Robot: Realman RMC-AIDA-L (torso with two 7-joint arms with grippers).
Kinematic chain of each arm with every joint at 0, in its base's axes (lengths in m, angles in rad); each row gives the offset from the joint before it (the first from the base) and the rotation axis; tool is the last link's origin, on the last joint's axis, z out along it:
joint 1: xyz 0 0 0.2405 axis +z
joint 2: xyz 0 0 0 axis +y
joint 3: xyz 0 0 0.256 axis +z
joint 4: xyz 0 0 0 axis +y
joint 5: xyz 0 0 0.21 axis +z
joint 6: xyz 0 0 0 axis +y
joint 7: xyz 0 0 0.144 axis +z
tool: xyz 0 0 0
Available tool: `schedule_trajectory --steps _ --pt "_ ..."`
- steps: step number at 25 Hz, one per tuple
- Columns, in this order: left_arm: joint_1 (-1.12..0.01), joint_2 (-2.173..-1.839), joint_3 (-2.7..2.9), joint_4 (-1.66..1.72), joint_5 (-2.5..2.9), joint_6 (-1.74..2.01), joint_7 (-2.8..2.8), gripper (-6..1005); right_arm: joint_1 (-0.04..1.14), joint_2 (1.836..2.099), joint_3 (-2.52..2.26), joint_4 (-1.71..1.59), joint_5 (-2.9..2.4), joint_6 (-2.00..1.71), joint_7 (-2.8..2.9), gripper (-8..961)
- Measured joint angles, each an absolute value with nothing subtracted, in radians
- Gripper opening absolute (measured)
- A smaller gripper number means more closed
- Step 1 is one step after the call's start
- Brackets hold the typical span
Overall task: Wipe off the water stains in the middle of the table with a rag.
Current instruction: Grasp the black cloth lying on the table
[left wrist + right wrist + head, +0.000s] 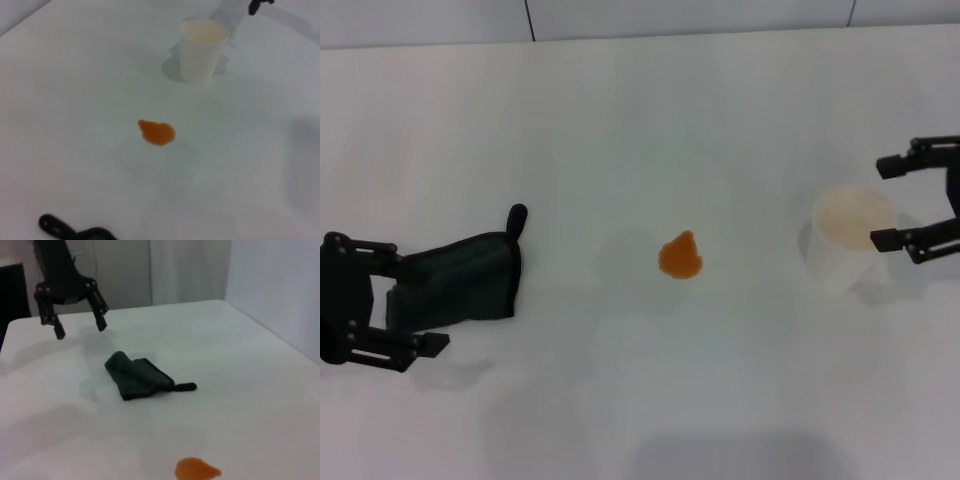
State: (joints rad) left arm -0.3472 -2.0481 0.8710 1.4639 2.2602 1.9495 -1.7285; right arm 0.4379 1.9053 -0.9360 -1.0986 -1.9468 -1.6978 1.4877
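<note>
Head view: left hand [408,301], fingers apart, above the rag [460,280] on the white counter [640,120]; orange stain [681,256] well beyond it toward the right hand [888,203], spread open beside a pale cup [848,236]

Left wrist view: stain [157,132], cup [202,49] farther

Right wrist view: rag [140,381] below left hand [80,328], not touching; stain [197,469] nearest

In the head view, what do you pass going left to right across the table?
Left tool, open above the table → rag → orange stain → cup → right tool, open beside the cup.
</note>
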Motion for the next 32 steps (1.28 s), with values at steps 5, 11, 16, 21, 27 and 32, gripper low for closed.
schedule_trajectory --steps 5,11,16,21,27,32 --pt "-0.339 -2.059 0.868 1.532 2.348 1.941 -1.761 805 0.471 1.907 -0.942 -1.105 -1.965 -1.705 1.490 862" --pt "-0.339 -2.065 0.866 1.585 2.458 1.915 -1.786 804 0.479 1.911 -0.949 -1.102 -1.970 -1.707 1.490 862" --pt "-0.345 -2.077 0.866 1.572 2.506 1.826 -1.784 803 0.480 1.924 -0.949 -1.099 -1.981 -1.707 1.485 861" --pt "-0.386 -2.072 0.871 1.486 2.526 1.758 -1.769 802 0.491 1.932 -0.958 -1.099 -1.984 -1.707 1.485 862" --pt "-0.457 -2.063 0.872 1.331 2.568 1.674 -1.739 803 0.503 1.938 -0.960 -1.088 -1.979 -1.708 1.486 861" --pt "-0.505 -2.073 0.876 1.222 2.621 1.616 -1.715 803 0.533 1.947 -0.961 -1.058 -1.982 -1.710 1.488 861"
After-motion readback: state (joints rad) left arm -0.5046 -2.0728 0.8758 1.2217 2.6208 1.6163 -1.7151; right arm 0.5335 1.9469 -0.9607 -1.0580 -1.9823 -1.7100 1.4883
